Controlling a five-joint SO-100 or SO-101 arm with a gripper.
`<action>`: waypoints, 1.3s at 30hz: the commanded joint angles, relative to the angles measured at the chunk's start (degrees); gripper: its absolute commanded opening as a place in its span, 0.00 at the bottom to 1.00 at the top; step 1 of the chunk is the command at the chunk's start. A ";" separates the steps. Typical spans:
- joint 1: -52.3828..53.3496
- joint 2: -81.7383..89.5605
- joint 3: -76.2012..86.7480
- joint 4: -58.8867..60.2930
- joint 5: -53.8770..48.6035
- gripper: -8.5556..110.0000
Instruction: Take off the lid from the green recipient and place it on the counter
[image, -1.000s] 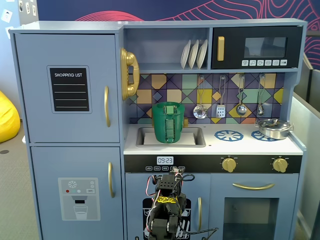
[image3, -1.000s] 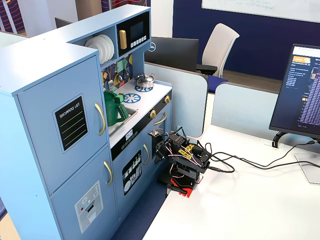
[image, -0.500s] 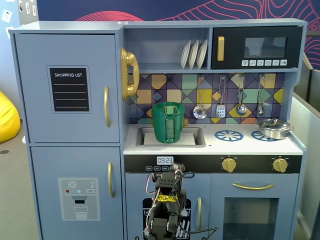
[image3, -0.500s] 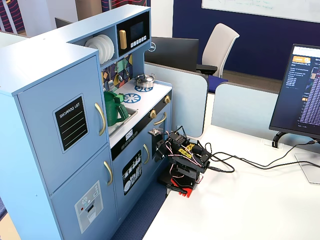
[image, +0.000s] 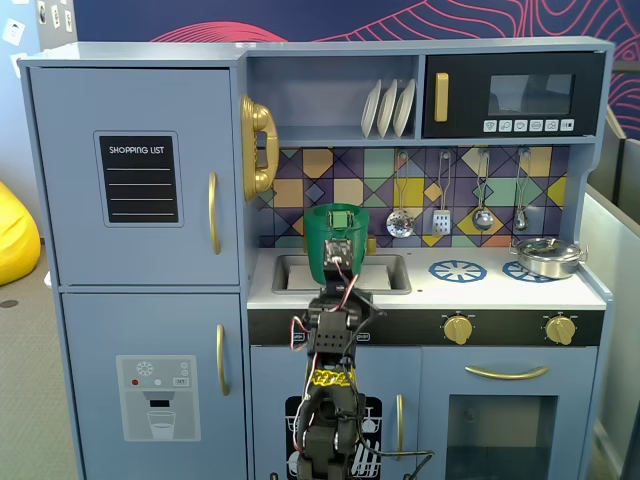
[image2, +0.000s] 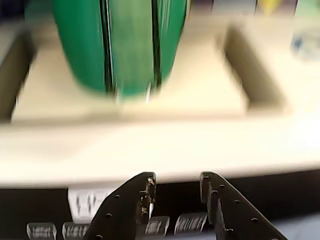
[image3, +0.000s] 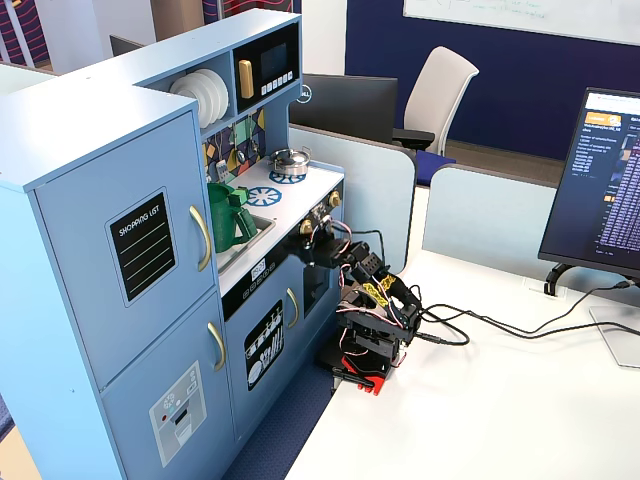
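Green recipient (image2: 122, 47) beyond parted fingers (image2: 145, 192), untouched

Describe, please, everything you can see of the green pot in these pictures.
The green pot is a tall dark-green plastic cylinder, slightly wider at the rim, standing upright at the sink of the white counter. A ribbed strap handle runs down its side. Its flat green lid is still on. Nothing grips it.
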 joint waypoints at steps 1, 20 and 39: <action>0.35 -5.19 -9.84 -1.67 -0.97 0.11; -0.18 -28.13 -22.59 -26.19 2.29 0.39; -2.46 -47.55 -36.21 -33.84 -0.88 0.39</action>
